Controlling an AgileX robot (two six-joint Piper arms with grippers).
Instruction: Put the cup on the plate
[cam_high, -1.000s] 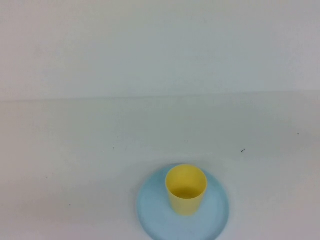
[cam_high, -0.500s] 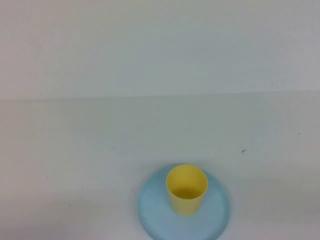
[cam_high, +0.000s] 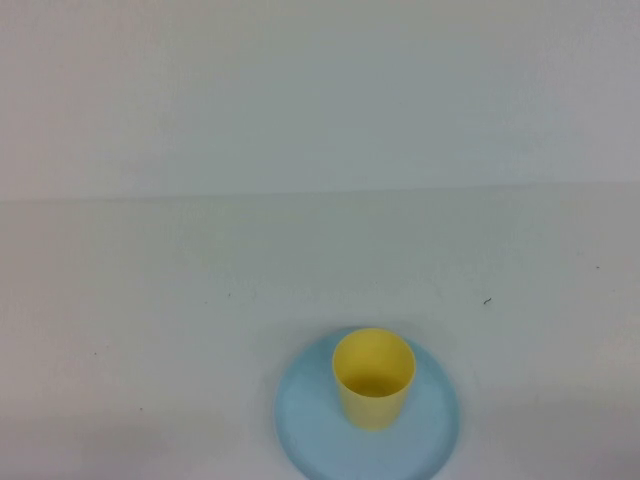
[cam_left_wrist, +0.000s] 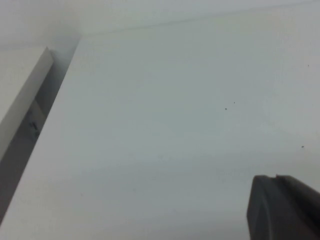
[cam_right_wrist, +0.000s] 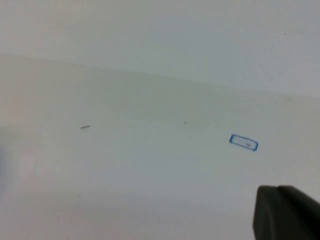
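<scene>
While the cup (cam_high: 373, 377) stands upright on the plate (cam_high: 300, 420) at the near edge of the table (cam_high: 200, 300), a little right of centre, you have nothing left to carry. It sits well inside the rim, slightly toward the far side, with blue showing all around it.

Compared with a second ago, almost nothing has changed: cup and plate lie just where they were, and neither arm has come into the high view. That stillness tells you the placement has settled; the cup is not rocking or sliding.

Your left gripper (cam_left_wrist: 280, 207) shows only as a dark tip in its wrist view, hanging over bare table near the table's left edge, pincer closed on nothing. Your right gripper (cam_right_wrist: 285, 212) appears the same way in its own wrist view, over bare table by a small blue rectangle mark (cam_right_wrist: 243, 142), also closed and empty. Both are well apart from the cup.

I judge the task done; you need only keep the arms parked clear of the plate.
</scene>
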